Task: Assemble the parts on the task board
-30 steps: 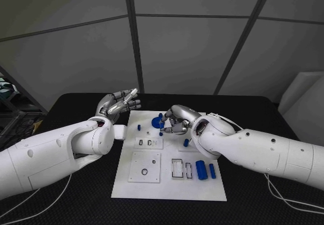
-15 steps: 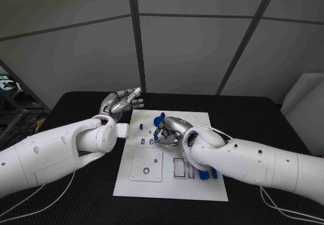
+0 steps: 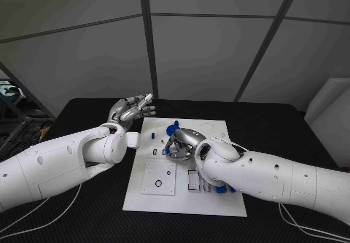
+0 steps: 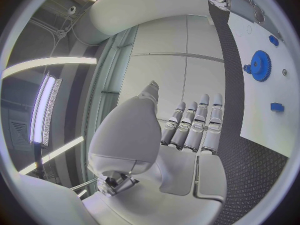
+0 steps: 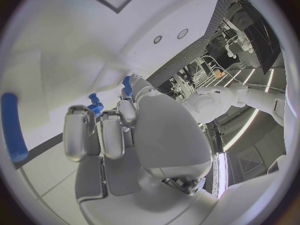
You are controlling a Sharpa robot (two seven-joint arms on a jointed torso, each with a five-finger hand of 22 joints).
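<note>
Right hand [image 3: 184, 145] has slid nearer and leftward across the white plastic task board [image 3: 219, 200], fingers curled around a small blue peg-like part [image 5: 127, 84], likely seeking its slot. Left hand [image 3: 131, 110] stays raised, empty, fingers spread.

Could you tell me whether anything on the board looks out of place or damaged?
Nothing stands out. The task board lies flat and square, the blue gear sits on it, and the left hand hovers open beside it.
</note>
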